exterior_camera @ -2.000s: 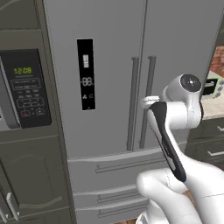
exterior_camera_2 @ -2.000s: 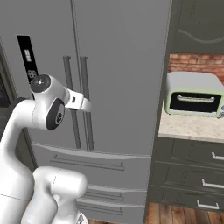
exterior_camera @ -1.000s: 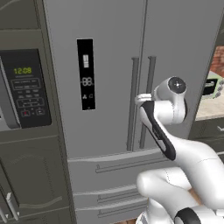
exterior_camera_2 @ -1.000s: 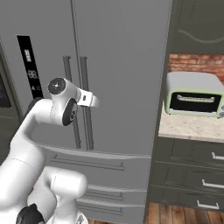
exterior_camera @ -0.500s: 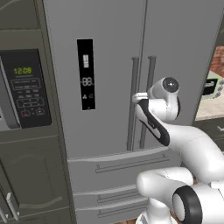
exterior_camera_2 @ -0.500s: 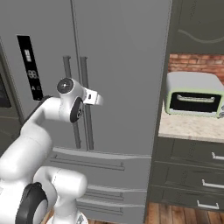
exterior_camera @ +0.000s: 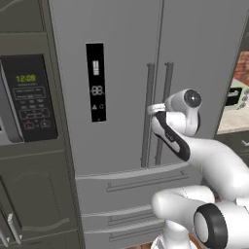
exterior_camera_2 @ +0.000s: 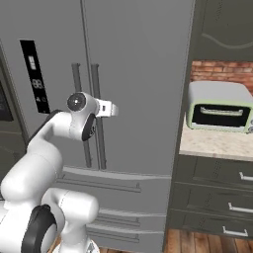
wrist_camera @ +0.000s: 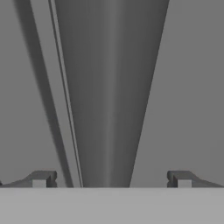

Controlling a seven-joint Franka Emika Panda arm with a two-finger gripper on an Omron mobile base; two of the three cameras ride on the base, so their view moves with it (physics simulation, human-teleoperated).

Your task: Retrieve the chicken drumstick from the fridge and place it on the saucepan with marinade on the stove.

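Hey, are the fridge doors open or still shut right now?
Shut. Both doors of the fridge lie flush, with just a thin seam between them, and the open gripper straddles a bar handle without clamping it.

fridge (exterior_camera: 121, 73) top and bottom cropped, door handle (wrist_camera: 109, 87) blurred close up, toaster oven (exterior_camera_2: 220, 114) cut off at right edge
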